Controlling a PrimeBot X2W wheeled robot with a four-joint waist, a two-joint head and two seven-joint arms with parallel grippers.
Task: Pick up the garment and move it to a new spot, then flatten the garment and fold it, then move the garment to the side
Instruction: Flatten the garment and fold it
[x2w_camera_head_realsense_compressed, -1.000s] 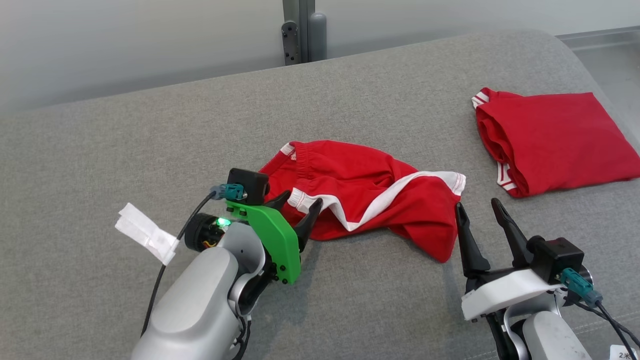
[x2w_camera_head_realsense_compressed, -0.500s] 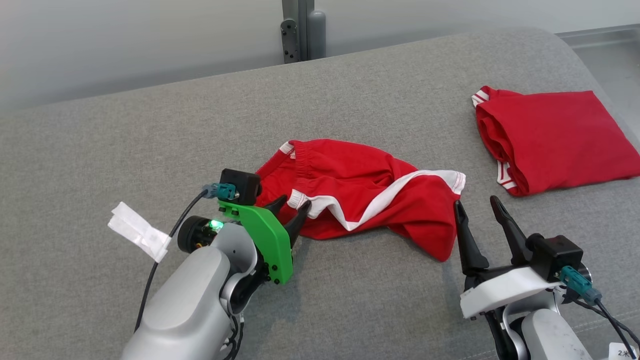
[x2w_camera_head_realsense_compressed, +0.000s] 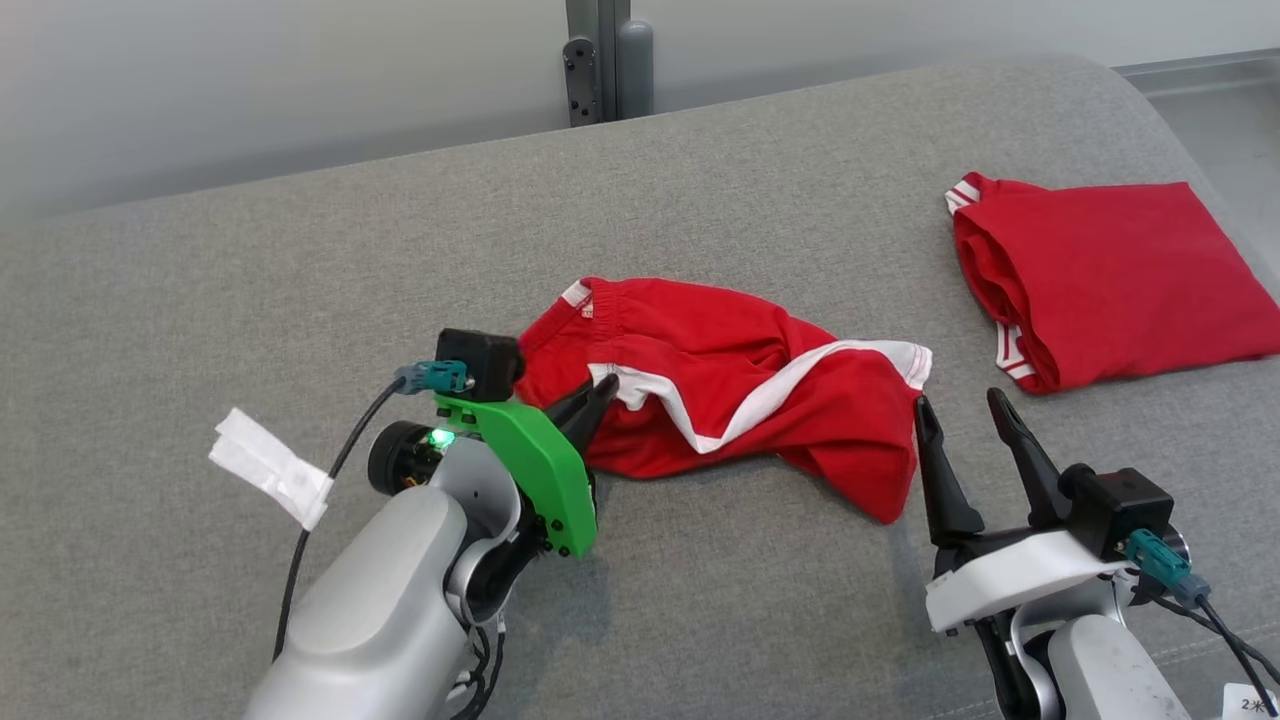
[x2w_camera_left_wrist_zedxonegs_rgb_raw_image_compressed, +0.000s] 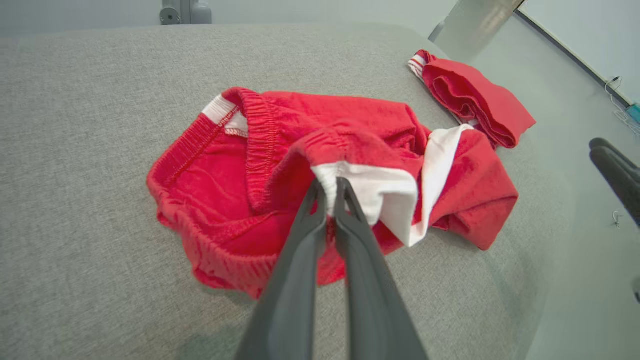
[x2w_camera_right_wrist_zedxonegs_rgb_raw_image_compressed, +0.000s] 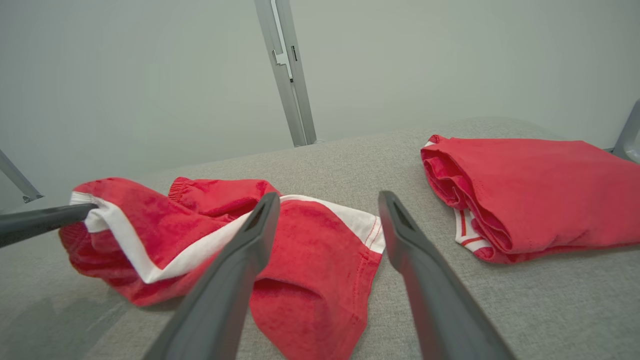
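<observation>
Landmark: folded cloth (x2w_camera_head_realsense_compressed: 1110, 270), red with white edging, lying flat on the grey pad (x2w_camera_head_realsense_compressed: 300, 280).

Garment (x2w_camera_head_realsense_compressed: 740, 400): red, crumpled in a loose heap on the same pad, left of the folded cloth and well apart from it, with bare pad between the two. Waistband is bunched at the end farthest from the folded cloth. A white band (x2w_camera_head_realsense_compressed: 760, 400) runs slantwise across the heap.

Left gripper (x2w_camera_head_realsense_compressed: 603, 383): at the end of the garment away from the folded cloth. Jaws are narrow, pinched together on a raised fold of the garment where red cloth meets the white band. Left wrist view confirms it: left gripper (x2w_camera_left_wrist_zedxonegs_rgb_raw_image_compressed: 330, 187) has both fingers pressed side by side with the white band (x2w_camera_left_wrist_zedxonegs_rgb_raw_image_compressed: 370, 192) caught at the tips, the garment (x2w_camera_left_wrist_zedxonegs_rgb_raw_image_compressed: 215, 185) spread beyond them, and the folded cloth (x2w_camera_left_wrist_zedxonegs_rgb_raw_image_compressed: 475, 100) farther off.

Right gripper (x2w_camera_head_realsense_compressed: 957, 400): jaws wide, holding nothing, tips just beside the garment end that faces the folded cloth. Whether a tip touches the cloth cannot be told. Right wrist view: right gripper (x2w_camera_right_wrist_zedxonegs_rgb_raw_image_compressed: 328, 196) has its fingers spread, with the garment (x2w_camera_right_wrist_zedxonegs_rgb_raw_image_compressed: 310, 250) seen between and past them and the folded cloth (x2w_camera_right_wrist_zedxonegs_rgb_raw_image_compressed: 525, 185) off to one side.

White paper tag (x2w_camera_head_realsense_compressed: 265, 465) sits by the left arm's cable, on the far side of that arm from the folded cloth
</observation>
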